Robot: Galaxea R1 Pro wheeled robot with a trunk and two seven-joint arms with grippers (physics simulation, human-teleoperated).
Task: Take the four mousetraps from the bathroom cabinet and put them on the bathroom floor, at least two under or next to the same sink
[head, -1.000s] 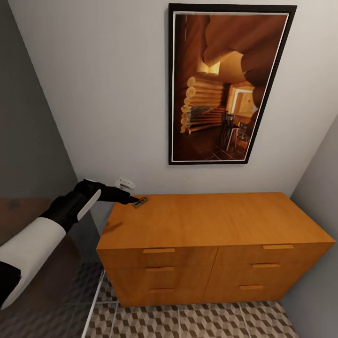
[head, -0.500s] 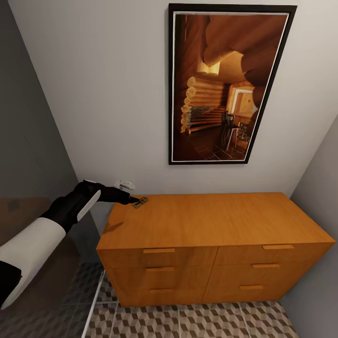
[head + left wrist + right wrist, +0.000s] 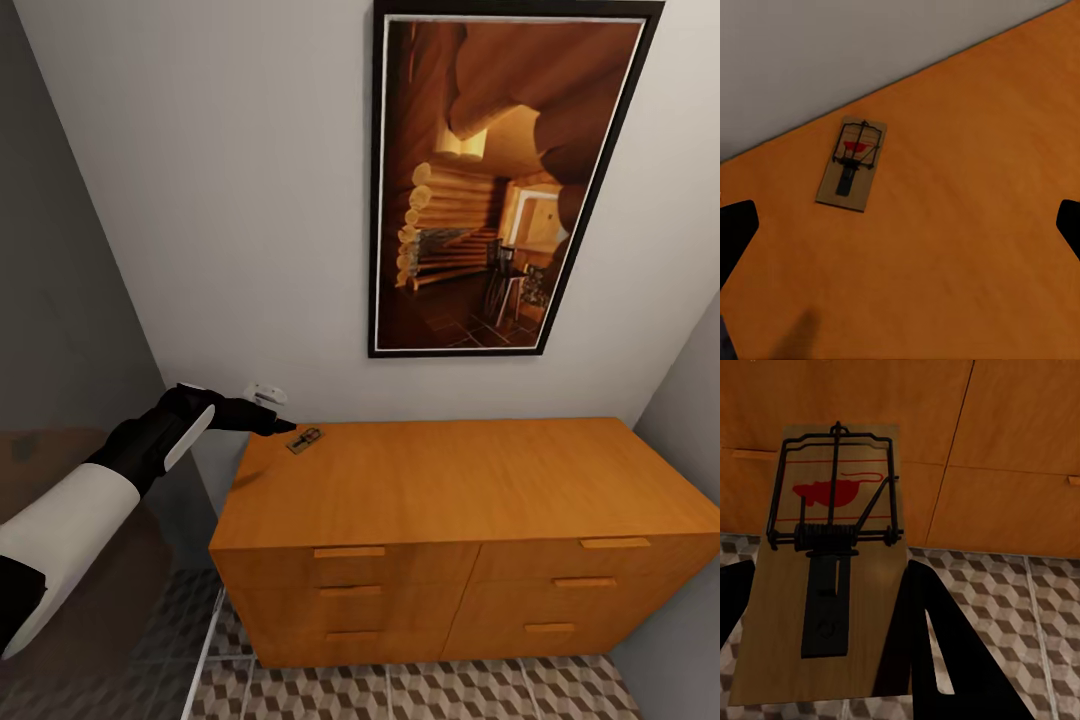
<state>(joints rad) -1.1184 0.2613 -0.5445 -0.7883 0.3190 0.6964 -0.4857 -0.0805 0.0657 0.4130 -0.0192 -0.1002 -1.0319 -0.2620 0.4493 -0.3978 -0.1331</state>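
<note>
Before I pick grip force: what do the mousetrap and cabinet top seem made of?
The mousetrap looks like a pale matte wooden board with dark metal wire and spring. The cabinet top looks like smooth orange-brown wood, faint grain and soft sheen; possibly veneer.

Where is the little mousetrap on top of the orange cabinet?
In the head view, the mousetrap lies flat on the cabinet top's back left corner, near the wall, just ahead of the left gripper.
</note>
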